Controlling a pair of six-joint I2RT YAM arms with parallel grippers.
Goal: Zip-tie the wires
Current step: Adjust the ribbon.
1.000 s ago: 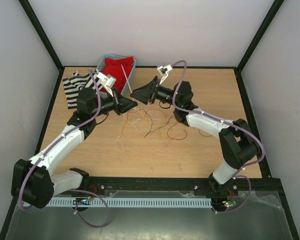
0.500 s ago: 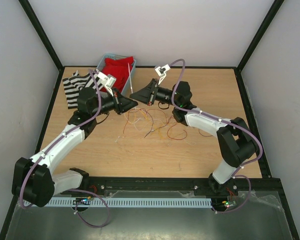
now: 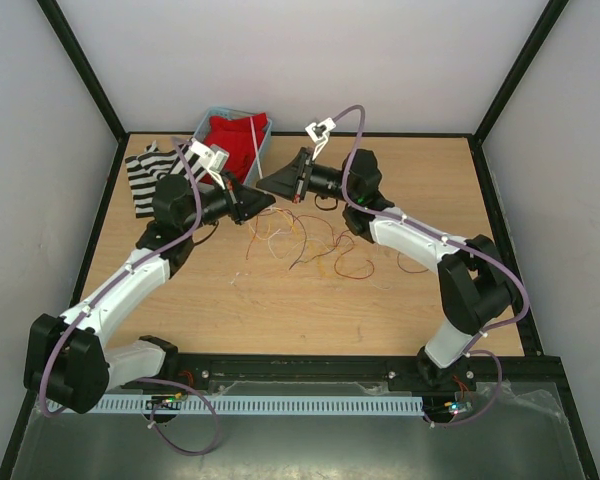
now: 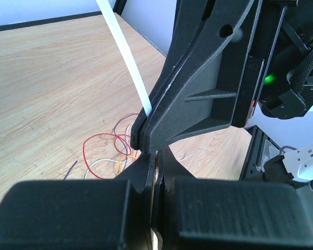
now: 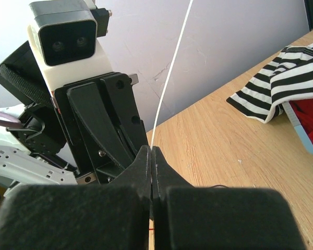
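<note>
While your right gripper is clamped on the tie and the left gripper meets it closed, the wires sprawl on the table below: light, limp, springy; you'd best grasp where strands bunch.

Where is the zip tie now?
Seen from overhead, the zip tie stands at the table's back middle, pinched where the left end effector and right end effector meet, beside the blue bin, near the wires.
</note>
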